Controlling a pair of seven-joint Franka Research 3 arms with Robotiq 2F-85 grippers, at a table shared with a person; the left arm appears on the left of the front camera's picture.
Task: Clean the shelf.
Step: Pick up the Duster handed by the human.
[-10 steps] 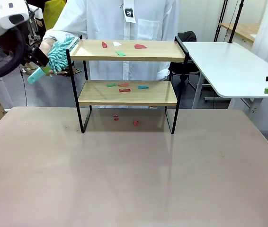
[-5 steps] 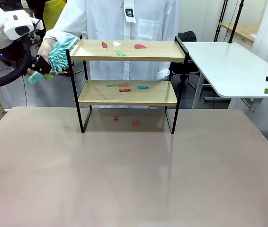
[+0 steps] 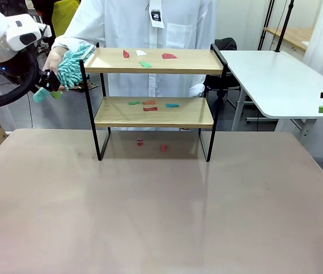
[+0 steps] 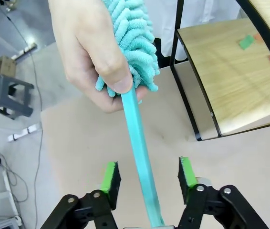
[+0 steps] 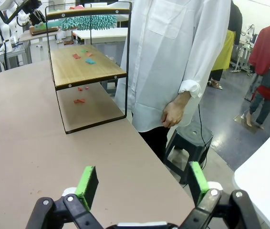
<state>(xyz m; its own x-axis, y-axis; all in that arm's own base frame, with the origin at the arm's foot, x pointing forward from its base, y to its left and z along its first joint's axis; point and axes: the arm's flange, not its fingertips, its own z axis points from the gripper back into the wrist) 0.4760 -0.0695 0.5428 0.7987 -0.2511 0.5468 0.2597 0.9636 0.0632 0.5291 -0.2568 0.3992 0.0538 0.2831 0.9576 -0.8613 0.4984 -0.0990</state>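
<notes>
Two claws: we see one at each edge of the front view, with the shelf between them.
Left claw (image 4: 148, 174): high at the far left, beyond the table's edge. Its green pads stand apart on either side of the duster's handle, with a gap on both sides (so not clamped on it, as far as we can see).
Duster (image 4: 134, 43): teal, with its fluffy head beside the shelf's top left rail. The thin handle runs down between the left claw's fingers.
Hand (image 4: 89, 52): the person's, gripping the duster where head meets handle.
Shelf (image 3: 190, 117): upright on the far middle of the beige table (image 3: 161, 217), in front of the person in a white coat.
Scraps (image 3: 150, 108): we count red, green and white bits on the top board, more on the lower board, and a few red ones on the table beneath.
White table (image 3: 275, 80): beyond the shelf's right end.
Right claw (image 5: 142, 183): at the far right, its fingers wide apart with nothing between the pads.
</notes>
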